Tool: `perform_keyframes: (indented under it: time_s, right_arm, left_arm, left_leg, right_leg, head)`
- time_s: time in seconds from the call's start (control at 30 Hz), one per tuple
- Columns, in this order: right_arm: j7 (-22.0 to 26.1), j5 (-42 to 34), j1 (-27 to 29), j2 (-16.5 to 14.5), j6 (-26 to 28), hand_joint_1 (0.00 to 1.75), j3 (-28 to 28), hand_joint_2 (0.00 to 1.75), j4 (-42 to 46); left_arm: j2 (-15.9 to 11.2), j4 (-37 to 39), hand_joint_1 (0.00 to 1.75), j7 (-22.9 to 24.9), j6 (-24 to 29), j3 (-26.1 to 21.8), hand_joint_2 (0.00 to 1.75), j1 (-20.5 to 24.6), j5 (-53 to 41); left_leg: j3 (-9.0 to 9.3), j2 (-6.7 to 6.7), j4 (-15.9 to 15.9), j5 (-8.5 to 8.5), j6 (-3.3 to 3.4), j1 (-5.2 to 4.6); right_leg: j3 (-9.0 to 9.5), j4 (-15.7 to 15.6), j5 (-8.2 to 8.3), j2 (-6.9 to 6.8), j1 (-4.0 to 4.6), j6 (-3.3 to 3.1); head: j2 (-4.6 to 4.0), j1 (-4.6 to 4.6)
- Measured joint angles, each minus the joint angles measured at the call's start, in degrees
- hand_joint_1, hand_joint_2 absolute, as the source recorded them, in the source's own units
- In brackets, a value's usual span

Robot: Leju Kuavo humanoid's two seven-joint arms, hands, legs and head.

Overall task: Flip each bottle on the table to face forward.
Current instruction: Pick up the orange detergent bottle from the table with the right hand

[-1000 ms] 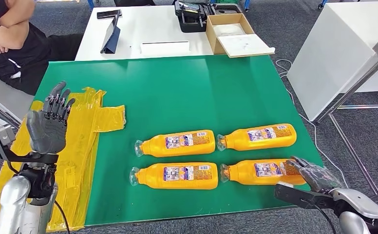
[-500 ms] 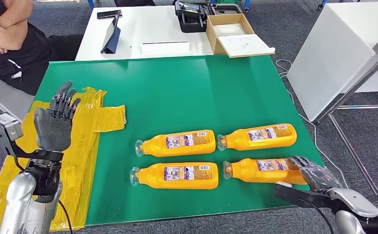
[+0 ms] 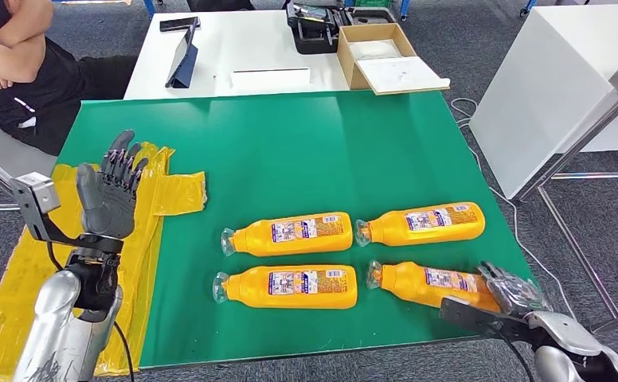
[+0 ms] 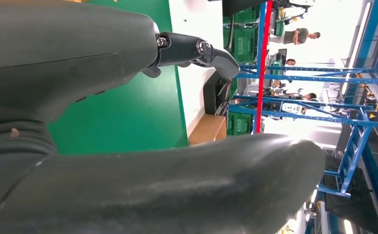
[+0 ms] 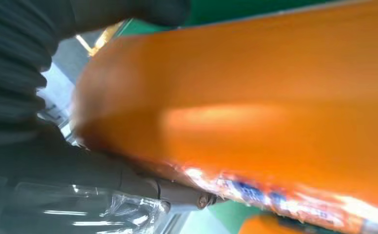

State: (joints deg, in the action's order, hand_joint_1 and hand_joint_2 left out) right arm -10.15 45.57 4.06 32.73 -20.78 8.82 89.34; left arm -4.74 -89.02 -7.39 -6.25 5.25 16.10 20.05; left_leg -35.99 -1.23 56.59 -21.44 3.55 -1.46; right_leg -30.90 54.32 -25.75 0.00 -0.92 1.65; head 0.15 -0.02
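Bottle held by right robot hand; left robot hand spread, empty.

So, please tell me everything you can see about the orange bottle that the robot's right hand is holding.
The orange bottle is plastic-looking, with a clear cap end and a printed label facing up. It lies on its side on the green mat at the near right, slightly tilted compared with the other three bottles. Its cap points toward the robot's left. The right hand grips its base end. The right wrist view shows the orange body close up, blurred.
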Motion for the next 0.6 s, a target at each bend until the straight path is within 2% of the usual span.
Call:
perform_keyframes:
  time_s: [0.6]
  right_arm:
    - [-0.70,-2.12,-1.63,-0.48,-0.54,1.75,1.96,1.75,-1.74]
  left_arm:
    - [-0.04,0.90,0.00,0.55,0.41,2.19,0.00,1.79,0.16]
  left_leg:
    - [0.41,0.25,-0.01,-0.11,-0.03,0.01]
  right_leg:
    - [-0.15,-0.02,-0.02,0.13,0.02,0.00]
  head:
    - [0.00,0.02]
